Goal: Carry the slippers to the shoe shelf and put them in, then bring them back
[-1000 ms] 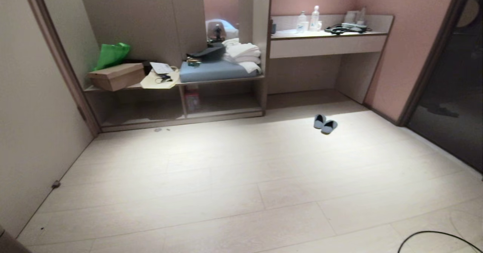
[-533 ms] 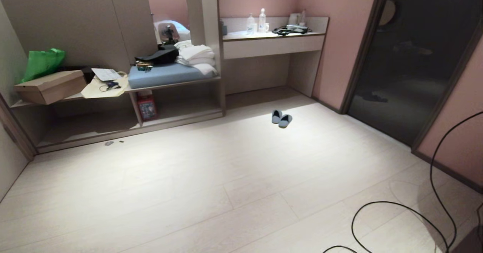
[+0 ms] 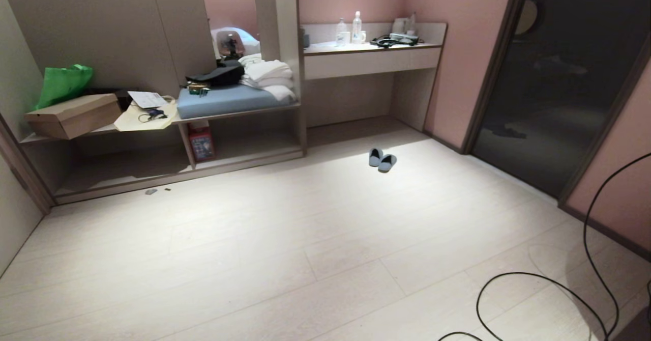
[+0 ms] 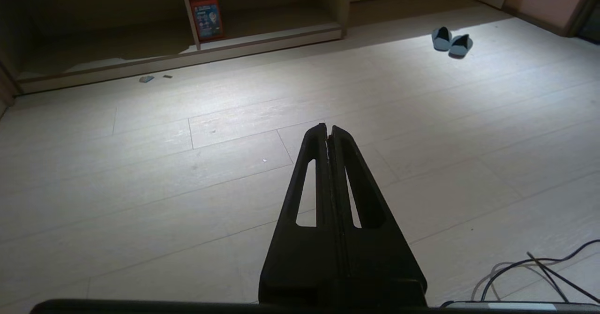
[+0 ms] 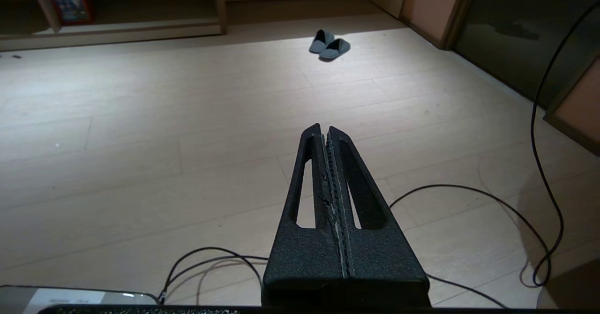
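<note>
Shoe shelf (image 3: 239,113) as landmark, along the far wall at the left of the head view: a long low wood unit, its top board over two floor-level compartments split by a divider. On the top board, from left to right: a green bag (image 3: 63,84), a cardboard shoebox (image 3: 74,115) at the left end, loose papers (image 3: 146,99) on a cream bag (image 3: 145,119), a blue cushion (image 3: 229,102), a black item (image 3: 213,75) on the cushion, and folded white towels (image 3: 267,74) at the right end. A red box (image 3: 202,141) stands in the right compartment, against the divider. Two small scraps (image 3: 151,191) lie on the pale plank floor (image 3: 285,239) just in front of the left compartment.

Right of the shoe shelf, and higher, a pale counter (image 3: 368,58) with a drawer front carries bottles (image 3: 351,29) and a black cable bundle (image 3: 386,40). The slippers (image 3: 382,160), a light blue-grey pair, sit side by side and touching on the floor, in front of the counter's recess and to the right of the shoe shelf, well apart from its compartments. Farther right stands a dark glass door (image 3: 559,76); a black cable (image 3: 585,280) loops over the floor at the near right.

Neither arm appears in the head view. In the wrist views the left hand (image 4: 328,129) and the right hand (image 5: 324,129) each hang above bare floor, fingers pressed together with nothing between them, the slippers far ahead of both.
</note>
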Available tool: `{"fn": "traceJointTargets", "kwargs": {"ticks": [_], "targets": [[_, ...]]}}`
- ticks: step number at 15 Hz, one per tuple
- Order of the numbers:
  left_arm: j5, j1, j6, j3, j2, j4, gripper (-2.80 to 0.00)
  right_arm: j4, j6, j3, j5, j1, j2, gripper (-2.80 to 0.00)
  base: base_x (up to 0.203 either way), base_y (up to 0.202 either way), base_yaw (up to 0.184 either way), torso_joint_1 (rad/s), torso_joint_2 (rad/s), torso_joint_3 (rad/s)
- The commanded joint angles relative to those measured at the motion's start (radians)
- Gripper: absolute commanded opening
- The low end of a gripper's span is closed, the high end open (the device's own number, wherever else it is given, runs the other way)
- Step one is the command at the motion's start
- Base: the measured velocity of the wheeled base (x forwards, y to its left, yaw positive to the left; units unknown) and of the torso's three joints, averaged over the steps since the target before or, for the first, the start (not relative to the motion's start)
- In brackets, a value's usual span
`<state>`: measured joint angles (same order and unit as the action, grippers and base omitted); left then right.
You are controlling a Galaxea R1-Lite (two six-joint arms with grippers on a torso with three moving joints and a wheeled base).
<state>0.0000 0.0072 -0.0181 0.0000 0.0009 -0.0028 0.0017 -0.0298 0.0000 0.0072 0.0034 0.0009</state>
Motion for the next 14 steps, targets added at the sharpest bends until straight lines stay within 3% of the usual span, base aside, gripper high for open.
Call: {"fn": "traceJointTargets", "kwargs": {"ticks": [1, 14], "targets": [[0.002, 0.0, 0.0, 0.0, 0.001, 0.0, -2.8, 0.0, -0.001, 0.0, 0.0, 0.001, 0.001, -2.8, 0.0, 0.0, 0.0, 0.0, 0.0, 0.0], [0.0, -0.001, 0.001, 0.0, 0.001, 0.0, -2.8, 0.003, -0.001, -0.002, -0.004, 0.007, 0.001, -2.8, 0.0, 0.0, 0.0, 0.0, 0.0, 0.0]]}}
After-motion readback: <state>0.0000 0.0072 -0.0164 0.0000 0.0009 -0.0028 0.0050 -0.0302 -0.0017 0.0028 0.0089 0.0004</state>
